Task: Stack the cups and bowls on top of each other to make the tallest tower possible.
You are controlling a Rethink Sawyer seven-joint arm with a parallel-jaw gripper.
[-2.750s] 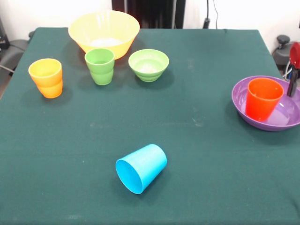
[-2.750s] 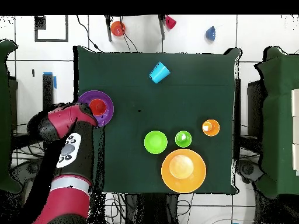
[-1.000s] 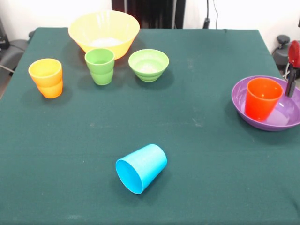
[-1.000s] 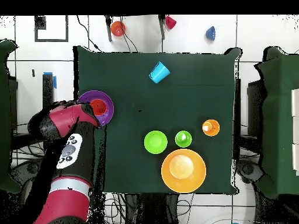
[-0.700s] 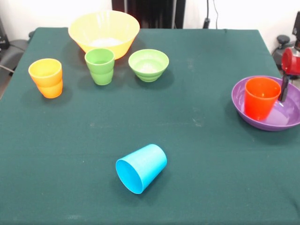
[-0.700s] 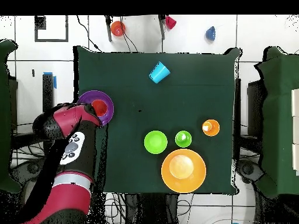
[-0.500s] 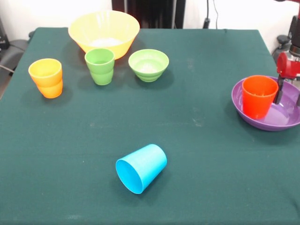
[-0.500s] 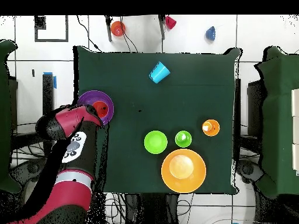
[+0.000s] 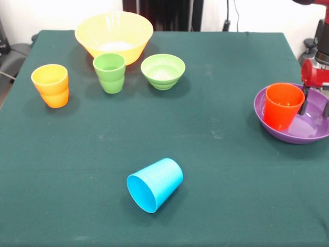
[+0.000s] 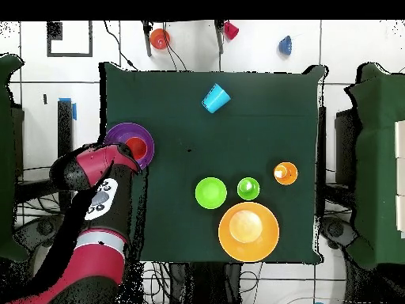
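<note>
Front: tool (image 9: 310,98) sits beside the red cup (image 9: 282,105) in the purple bowl (image 9: 293,133), grip state unclear, a close pass could tip the cup; overhead: arm (image 10: 93,190) covers the bowl's (image 10: 115,131) edge, blue cup (image 10: 215,98) lies well apart.

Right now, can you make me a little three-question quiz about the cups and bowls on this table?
1. True or false: the light blue cup stands upright.
2. Which bowl holds the orange-red cup? A) yellow bowl B) purple bowl C) light green bowl
3. Fill in: the green cup stands between the light green bowl and the ____ cup.

Key: 1 false, it lies on its side; 2 B; 3 yellow-orange.
</note>
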